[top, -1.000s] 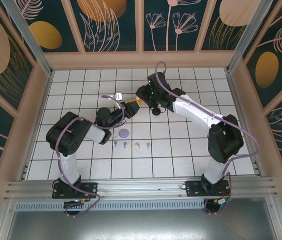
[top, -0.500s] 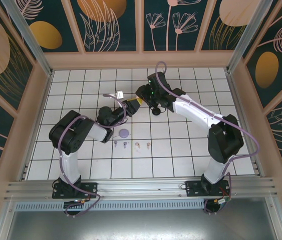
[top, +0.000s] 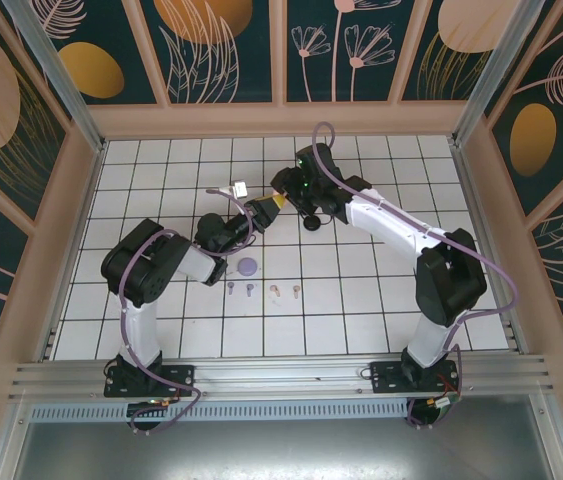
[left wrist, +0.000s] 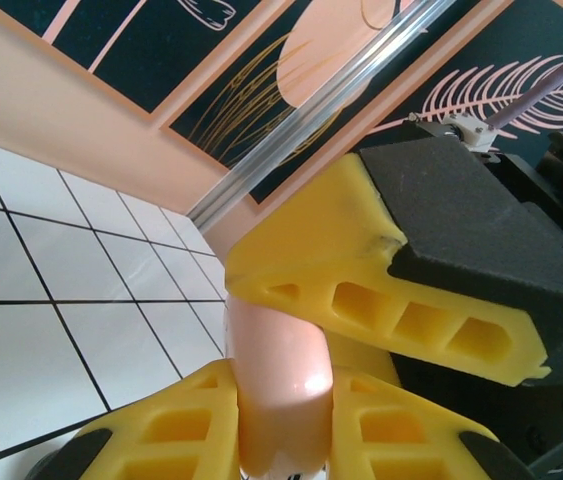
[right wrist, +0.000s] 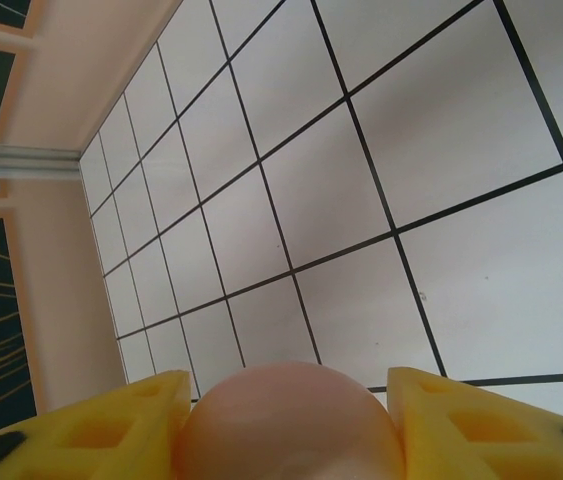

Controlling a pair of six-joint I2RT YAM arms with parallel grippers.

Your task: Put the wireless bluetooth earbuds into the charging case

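Top external view gives us open room on most sides: the white-tiled tabletop (top: 161, 180) lies bare along its left, right and far edges. It is bounded by a low peach wall (top: 281, 120) with dark floral panels above, and by a metal rail (top: 281, 375) at the near edge where both arm bases stand. The tight spot is the middle of the far half, where the left gripper (top: 261, 210) and the right gripper (top: 281, 197) meet nose to nose above the tiles.

Between them is a pink case (left wrist: 276, 390). In the left wrist view we see it clamped between the left gripper's yellow fingers (left wrist: 161, 435), with no gap on either side, and one yellow finger of the right gripper crosses just above it. In the right wrist view the rounded pink shell sits between the right gripper's fingers, which stand fairly wide. We cannot tell whether they press it or merely flank it, nor whether the case holds anything.

A black case (top: 311, 222) lies just beside the right gripper. A purple case (top: 249, 266) lies flat near the left arm, its contents hidden from us. Loose on the tiles in a row nearer us are the purple earbuds (top: 231, 289) and, to their right, the pink earbuds (top: 294, 291), apart from every case.
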